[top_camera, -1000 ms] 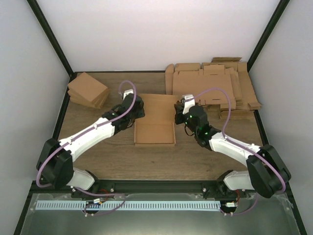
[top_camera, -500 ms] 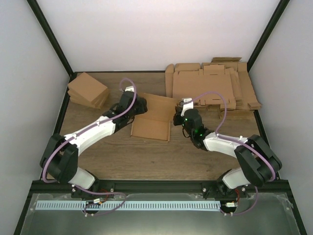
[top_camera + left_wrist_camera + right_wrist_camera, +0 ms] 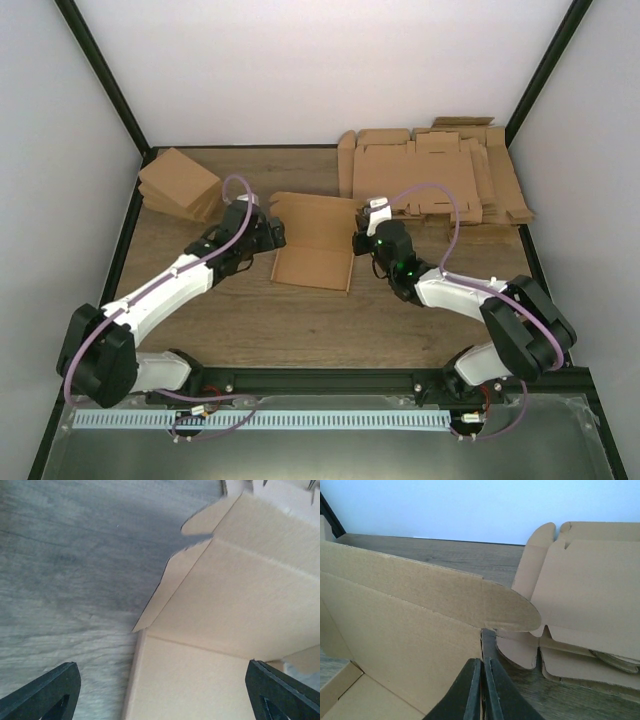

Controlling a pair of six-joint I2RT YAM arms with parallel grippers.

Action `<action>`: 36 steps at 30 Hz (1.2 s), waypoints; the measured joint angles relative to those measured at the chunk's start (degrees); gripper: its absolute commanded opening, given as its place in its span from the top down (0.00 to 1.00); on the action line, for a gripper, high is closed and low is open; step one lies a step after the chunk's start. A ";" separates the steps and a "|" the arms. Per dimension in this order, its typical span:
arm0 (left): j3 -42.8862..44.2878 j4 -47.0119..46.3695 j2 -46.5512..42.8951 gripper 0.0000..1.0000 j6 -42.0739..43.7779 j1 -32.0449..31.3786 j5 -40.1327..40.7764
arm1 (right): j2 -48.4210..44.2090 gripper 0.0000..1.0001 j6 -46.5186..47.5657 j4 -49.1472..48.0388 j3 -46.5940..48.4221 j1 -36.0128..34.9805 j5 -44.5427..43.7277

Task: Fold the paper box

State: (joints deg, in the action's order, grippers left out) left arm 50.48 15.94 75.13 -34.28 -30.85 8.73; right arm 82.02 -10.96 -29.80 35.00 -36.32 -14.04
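Note:
The paper box (image 3: pixel 312 246) lies in the middle of the table, a shallow brown tray with its lid panel raised at the back. My right gripper (image 3: pixel 361 238) is at its right side, shut on the thin right edge of the raised lid panel. The right wrist view shows both fingers pressed together on that cardboard edge, the right gripper (image 3: pixel 483 692) just below the lid's rounded tab (image 3: pixel 512 611). My left gripper (image 3: pixel 268 233) stands open just off the box's left side. In the left wrist view the left gripper (image 3: pixel 162 695) frames the box's floor and left wall (image 3: pixel 220 630), touching nothing.
A thick pile of flat tabbed cardboard sheets (image 3: pixel 440 178) lies at the back right, close behind the right gripper, and shows as the flat sheets (image 3: pixel 590 595) in the right wrist view. A pile of small folded boxes (image 3: pixel 180 185) sits at the back left. Black frame posts bound the table.
My left gripper has opened, let go of the box's left side and drawn back to the left. The box has turned slightly and its lid stands higher. The right gripper stays shut.

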 measured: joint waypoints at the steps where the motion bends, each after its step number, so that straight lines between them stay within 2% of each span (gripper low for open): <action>1: -0.81 0.17 -0.44 0.11 0.17 0.26 -0.28 | 0.00 0.94 0.17 -0.02 0.09 0.00 0.24; 6: -1.97 -0.72 0.33 0.20 3.23 3.37 -4.44 | 0.24 0.94 1.33 0.31 0.33 -0.02 1.57; 11: -1.81 -5.64 4.39 0.36 7.52 8.94 -9.84 | 1.55 0.94 2.27 1.53 2.43 -0.04 2.58; 17: 1.73 -7.48 11.85 0.46 11.52 9.73 -13.22 | 2.54 0.94 2.60 1.95 3.72 -0.15 3.98; 21: 1.92 -9.03 12.90 0.60 12.28 9.73 -15.50 | 3.80 0.94 2.60 2.82 4.81 -0.17 4.46; 26: 3.23 -9.31 14.53 0.91 12.92 9.97 -16.11 | 4.35 0.94 2.54 3.48 5.49 -0.15 4.42; 36: 2.14 -12.31 16.04 0.94 12.31 9.49 -15.15 | 4.50 0.94 -3.39 6.54 6.97 -0.15 4.50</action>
State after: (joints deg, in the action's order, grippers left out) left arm 52.62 3.64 91.18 -21.98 -21.37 -6.42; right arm 86.52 -14.35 -23.27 41.98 -36.47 -9.54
